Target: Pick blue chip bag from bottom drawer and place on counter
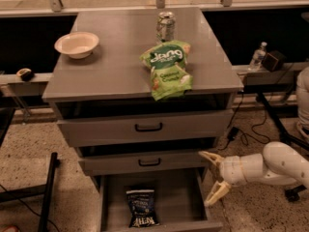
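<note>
Below the counter, the blue chip bag lies ungrasped in the open bottom drawer, the end effector spread empty beside it.

The bottom drawer is cut off at its front by the lower edge, and its back is hidden under the middle drawer. The print on the blue chip bag is too blurred to read. The gripper, fingers spread, hangs just right of the bottom drawer. Its arm runs out at the right edge, which also cuts off most of the robot's body. A dark thing at far left is too small to tell.
</note>
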`<state>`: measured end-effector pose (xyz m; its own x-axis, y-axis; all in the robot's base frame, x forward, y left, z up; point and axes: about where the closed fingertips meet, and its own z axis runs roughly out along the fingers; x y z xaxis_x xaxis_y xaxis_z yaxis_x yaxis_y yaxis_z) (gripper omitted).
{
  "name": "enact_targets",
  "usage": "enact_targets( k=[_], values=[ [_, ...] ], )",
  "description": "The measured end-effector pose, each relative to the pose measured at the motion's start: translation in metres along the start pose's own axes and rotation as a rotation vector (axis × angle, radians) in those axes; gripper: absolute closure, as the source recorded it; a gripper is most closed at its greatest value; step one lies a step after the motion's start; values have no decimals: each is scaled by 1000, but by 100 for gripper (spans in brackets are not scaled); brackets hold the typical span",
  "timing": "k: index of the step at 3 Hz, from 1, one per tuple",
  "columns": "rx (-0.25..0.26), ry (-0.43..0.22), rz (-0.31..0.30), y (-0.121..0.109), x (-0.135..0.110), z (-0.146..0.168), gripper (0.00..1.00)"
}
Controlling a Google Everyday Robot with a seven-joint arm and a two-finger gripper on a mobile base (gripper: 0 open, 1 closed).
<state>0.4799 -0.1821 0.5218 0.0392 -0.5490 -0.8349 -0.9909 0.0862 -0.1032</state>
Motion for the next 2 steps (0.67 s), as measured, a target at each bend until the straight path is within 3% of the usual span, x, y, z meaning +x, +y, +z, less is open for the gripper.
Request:
enact_targets(
  k=[1,2],
  values=[
    [1,-26,-15,-13,-9,-3,0],
    [2,-127,44,-43,10,58,0]
  ],
)
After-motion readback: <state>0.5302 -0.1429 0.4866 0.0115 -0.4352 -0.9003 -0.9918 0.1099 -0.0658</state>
